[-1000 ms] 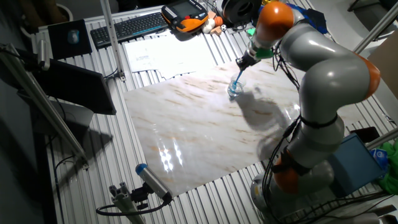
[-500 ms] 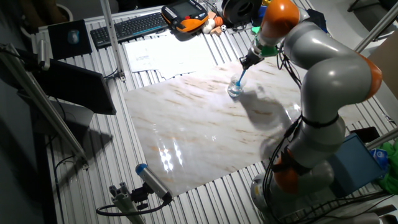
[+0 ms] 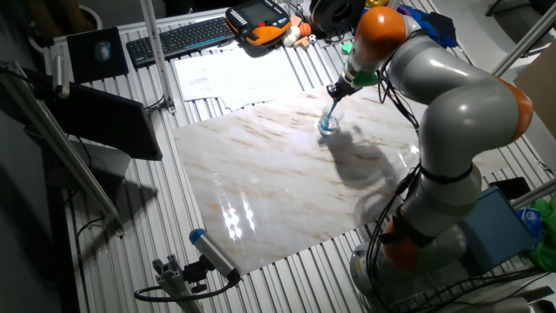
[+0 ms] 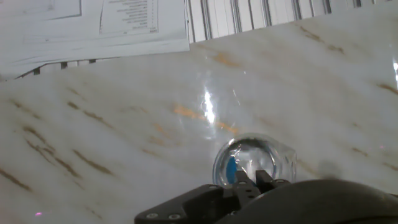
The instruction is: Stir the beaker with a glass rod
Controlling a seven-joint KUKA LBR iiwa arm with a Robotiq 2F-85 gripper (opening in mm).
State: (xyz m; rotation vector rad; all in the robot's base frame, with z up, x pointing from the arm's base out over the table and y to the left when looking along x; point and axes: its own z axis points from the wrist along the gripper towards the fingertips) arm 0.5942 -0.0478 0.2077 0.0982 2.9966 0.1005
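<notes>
Beaker (image 3: 327, 125) and glass rod (image 3: 332, 110) sit at the far right part of the marble slab (image 3: 278, 187), under the arm's (image 3: 452, 113) hand; the big grey and orange arm rises from its base at the near right, bends over at the elbow and reaches leftward and away from the camera, its orange wrist high above the slab's far edge and the gripper (image 3: 337, 90) pointing down and slightly leftward at the vessel; the slab spreads wide and bare toward the near left, with open marble on every side of the beaker except the far edge, which lies near, where papers (image 3: 228, 74) overlap the ribbed metal table (image 3: 139, 209); a keyboard (image 3: 184, 36) and an orange-rimmed pendant (image 3: 258, 23) lie well beyond that edge; a thick grey cylinder with a blue tip (image 3: 214, 252) lies off the slab's near left corner, well apart; the beaker stands upright with the rod's blue lower end in it; in the hand view it (image 4: 254, 163) shows as a round clear rim just ahead of the dark fingers (image 4: 245, 182); the rod's long axis runs steeply, tilted with its top toward the right and up into the gripper, its lower end inside the beaker; the fingers are pressed together on the rod's upper end.
</notes>
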